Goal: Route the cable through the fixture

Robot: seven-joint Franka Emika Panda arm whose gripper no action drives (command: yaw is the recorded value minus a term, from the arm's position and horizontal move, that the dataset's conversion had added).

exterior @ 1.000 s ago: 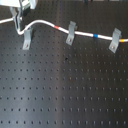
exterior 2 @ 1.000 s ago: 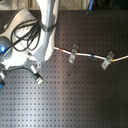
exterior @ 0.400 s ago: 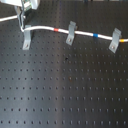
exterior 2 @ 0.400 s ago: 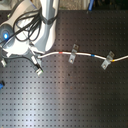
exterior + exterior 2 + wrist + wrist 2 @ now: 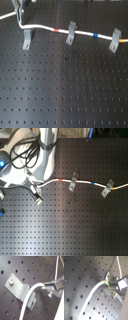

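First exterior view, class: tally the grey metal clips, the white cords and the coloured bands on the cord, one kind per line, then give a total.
Grey metal clip brackets: 3
Long thin white cord: 1
Short red band on the cord: 1
Short blue band on the cord: 1
Short yellow band on the cord: 1
Total: 7

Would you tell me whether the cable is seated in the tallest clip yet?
Not yet: in the first exterior view the cable bends above the fixture, not in its fork.
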